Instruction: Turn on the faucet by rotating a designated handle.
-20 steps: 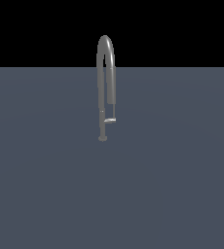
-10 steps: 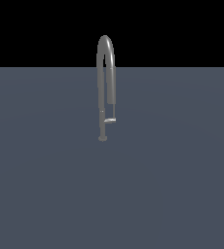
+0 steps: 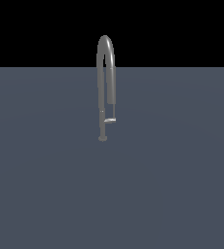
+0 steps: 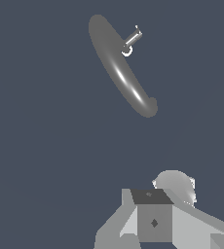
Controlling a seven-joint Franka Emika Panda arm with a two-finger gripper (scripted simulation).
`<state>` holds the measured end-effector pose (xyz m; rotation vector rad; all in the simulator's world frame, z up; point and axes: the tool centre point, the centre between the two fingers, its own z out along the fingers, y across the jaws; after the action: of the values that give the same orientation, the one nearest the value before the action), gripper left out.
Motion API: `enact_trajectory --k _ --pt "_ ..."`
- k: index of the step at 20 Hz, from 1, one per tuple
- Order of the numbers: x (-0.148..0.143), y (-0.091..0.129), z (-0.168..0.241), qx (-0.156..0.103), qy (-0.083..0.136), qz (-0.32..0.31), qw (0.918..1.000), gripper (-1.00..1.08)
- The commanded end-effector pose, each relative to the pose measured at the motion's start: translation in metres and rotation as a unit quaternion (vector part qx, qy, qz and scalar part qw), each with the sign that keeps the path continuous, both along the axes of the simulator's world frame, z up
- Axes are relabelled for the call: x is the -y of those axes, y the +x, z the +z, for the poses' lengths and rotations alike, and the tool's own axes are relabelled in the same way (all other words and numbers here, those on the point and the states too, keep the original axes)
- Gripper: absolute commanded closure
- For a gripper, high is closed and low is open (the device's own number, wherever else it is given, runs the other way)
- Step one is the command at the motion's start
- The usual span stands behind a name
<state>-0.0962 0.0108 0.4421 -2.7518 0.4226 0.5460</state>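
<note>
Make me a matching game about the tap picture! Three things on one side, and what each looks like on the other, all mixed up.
Things:
1. faucet
2. handle
3. floor

Looks like:
A. flat, dark blue-grey, all around
B. tall grey pipe bent in an arch
C. short pale lever sticking out sideways low on the stem

Pairs: 1-B, 2-C, 3-A

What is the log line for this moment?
faucet: upright | handle: untouched, juts to exterior view's right | gripper: fingers unseen | contact: none
</note>
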Motion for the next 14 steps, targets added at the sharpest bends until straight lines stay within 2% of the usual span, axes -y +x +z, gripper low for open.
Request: enact_trajectory --k 1,8,14 --pt "0.001 0.013 -0.008 -0.020 0.015 -0.015 0.9996 1.08" --pt "0.004 0.049 -0.033 -0.075 0.057 -0.056 0.9940 1.08" --pt "0.008 0.077 -0.058 -0.124 0.094 -0.092 0.9836 1.08"
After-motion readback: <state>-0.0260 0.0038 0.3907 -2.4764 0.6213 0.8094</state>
